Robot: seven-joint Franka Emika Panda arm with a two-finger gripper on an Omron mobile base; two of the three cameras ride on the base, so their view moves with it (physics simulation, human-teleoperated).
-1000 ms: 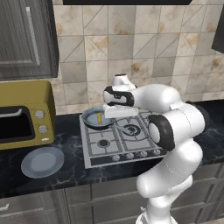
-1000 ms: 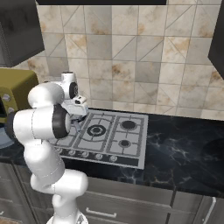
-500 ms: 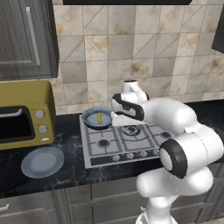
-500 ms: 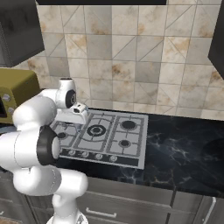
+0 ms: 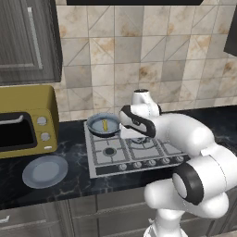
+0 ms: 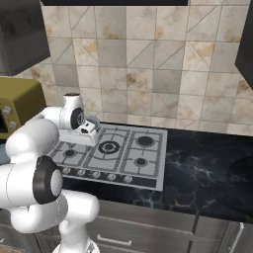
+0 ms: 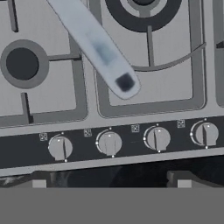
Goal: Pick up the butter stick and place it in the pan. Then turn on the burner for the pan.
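The butter stick (image 5: 105, 125) lies inside the pan (image 5: 103, 124), which sits on the stove's (image 5: 134, 155) rear burner at about ten o'clock of the cooktop in the left base view. That view also takes in a yellow toaster oven (image 5: 27, 119) at nine o'clock and a grey-blue plate (image 5: 45, 170) on the dark counter (image 5: 69, 183) at about eight o'clock. The right base view gives the hand's far side, with the gripper (image 6: 90, 129) over the near-left part of the stove. The hand view looks down on the pan's handle (image 7: 98, 48), blurred and running from twelve o'clock toward the centre, and a row of four knobs (image 7: 109, 142) along the front strip. The claw's jaws stand wide apart, holding nothing.
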